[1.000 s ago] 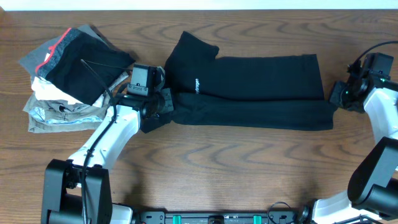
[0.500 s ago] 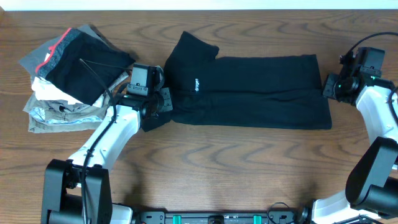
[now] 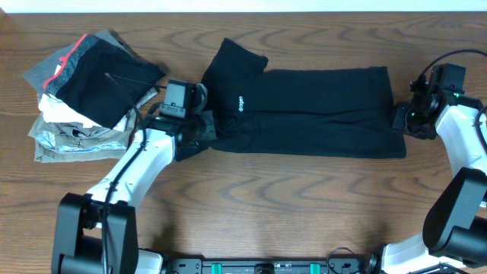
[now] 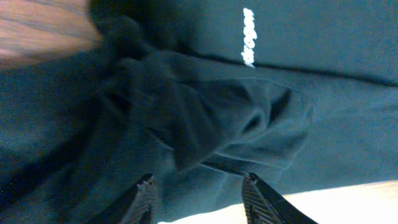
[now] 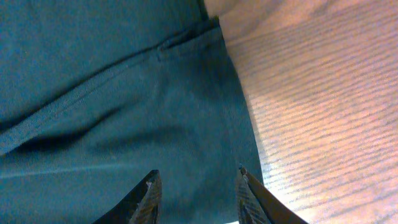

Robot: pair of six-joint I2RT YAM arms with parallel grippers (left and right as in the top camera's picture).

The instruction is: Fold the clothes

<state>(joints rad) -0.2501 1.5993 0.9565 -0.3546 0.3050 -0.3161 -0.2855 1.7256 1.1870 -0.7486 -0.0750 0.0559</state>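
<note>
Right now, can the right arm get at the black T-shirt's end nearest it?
Probably yes: the right gripper hangs open just over the black T-shirt at its edge, bare table beside it, nothing in between.

Overhead downward; wrists close (shared T-shirt point(image 3: 319, 114))

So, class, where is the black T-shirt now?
In the overhead view the black T-shirt lies as a long strip on the table, between the left gripper at its logo end and the right gripper at its hem.

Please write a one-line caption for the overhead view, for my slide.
Left tool and right tool poised at opposite ends of the folded black T-shirt.
</note>
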